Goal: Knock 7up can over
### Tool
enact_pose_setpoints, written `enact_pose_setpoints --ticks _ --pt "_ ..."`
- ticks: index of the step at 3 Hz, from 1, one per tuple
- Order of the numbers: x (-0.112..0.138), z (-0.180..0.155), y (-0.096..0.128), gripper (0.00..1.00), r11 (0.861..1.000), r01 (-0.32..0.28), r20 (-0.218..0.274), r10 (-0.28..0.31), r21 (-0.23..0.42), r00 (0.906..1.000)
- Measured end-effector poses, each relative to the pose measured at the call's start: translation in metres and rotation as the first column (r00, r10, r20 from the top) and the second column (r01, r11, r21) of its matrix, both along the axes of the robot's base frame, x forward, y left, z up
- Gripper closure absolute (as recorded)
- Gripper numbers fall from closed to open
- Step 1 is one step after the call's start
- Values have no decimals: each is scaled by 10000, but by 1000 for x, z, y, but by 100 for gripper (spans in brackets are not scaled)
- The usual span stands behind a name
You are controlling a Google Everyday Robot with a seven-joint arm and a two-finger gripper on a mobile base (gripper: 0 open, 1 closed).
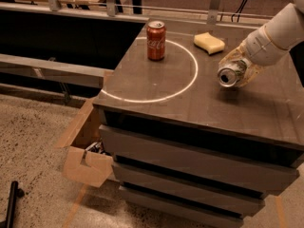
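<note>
- Dark counter [156, 94] over drawers, with a white ring marked on top; a red Coca-Cola can [156, 40] stands upright inside it.
- Pincer [244, 66] at the counter's right side, clamped round the 7up can [228, 75], which is tipped sideways just above the surface, seemingly to lay it over.

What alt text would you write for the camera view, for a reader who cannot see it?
The gripper, at the right of the table, meets a silver can tipped sideways. A red can stands upright left of a yellow sponge.
</note>
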State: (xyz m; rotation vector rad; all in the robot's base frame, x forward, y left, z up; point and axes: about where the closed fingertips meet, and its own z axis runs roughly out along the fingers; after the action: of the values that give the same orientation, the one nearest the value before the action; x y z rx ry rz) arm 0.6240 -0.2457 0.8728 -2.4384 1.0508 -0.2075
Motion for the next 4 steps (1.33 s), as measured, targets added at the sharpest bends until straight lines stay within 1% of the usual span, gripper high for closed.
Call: enact_pose_setpoints --ticks 1,2,3,4 --pt "0 9 -6 100 9991 -117 239 127 -414 9996" --pt "-3 9 -6 100 9942 -518 190 538 -944 9984" --pt "-5 5 -5 100 9835 -846 -79 844 -1598 9964" --pt "-4 1 -3 100 9735 -943 -228 915 -2084 9955"
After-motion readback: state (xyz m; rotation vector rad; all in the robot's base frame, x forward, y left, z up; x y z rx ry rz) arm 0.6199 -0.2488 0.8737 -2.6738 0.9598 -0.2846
